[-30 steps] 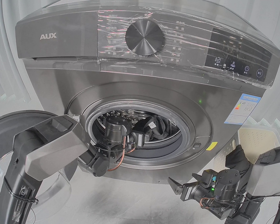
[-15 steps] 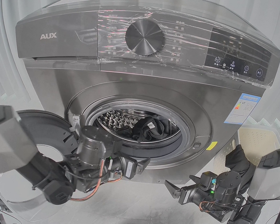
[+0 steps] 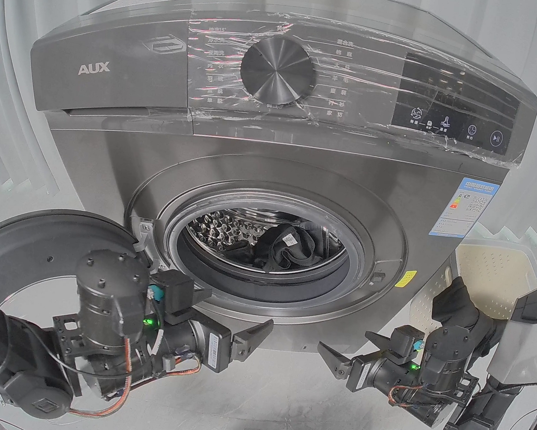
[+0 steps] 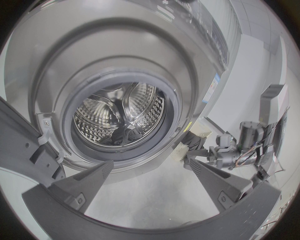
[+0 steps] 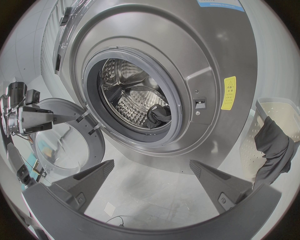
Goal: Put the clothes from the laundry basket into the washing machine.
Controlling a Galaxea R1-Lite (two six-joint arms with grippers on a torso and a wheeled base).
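The washing machine (image 3: 273,163) stands with its round door (image 3: 34,240) swung open to the left. A dark garment (image 3: 284,245) lies in the steel drum (image 4: 125,136) (image 5: 157,115). My left gripper (image 3: 242,323) (image 4: 150,165) hangs open and empty below and in front of the drum opening. At the lower right, my right gripper (image 3: 347,346) (image 5: 151,165) is also open and empty, level with the left one. A pale laundry basket (image 3: 501,272) (image 5: 281,115) stands right of the machine, with a dark cloth (image 3: 460,306) (image 5: 272,147) draped over its near rim.
The open door (image 5: 68,140) takes up the space on the left, close behind my left arm. Bare grey floor (image 3: 281,408) lies between the two grippers and the machine front. White curtains hang behind.
My left gripper has come out of the drum and moved up and leftward to the front of the machine, leaving the dark garment inside. The right arm has barely shifted.
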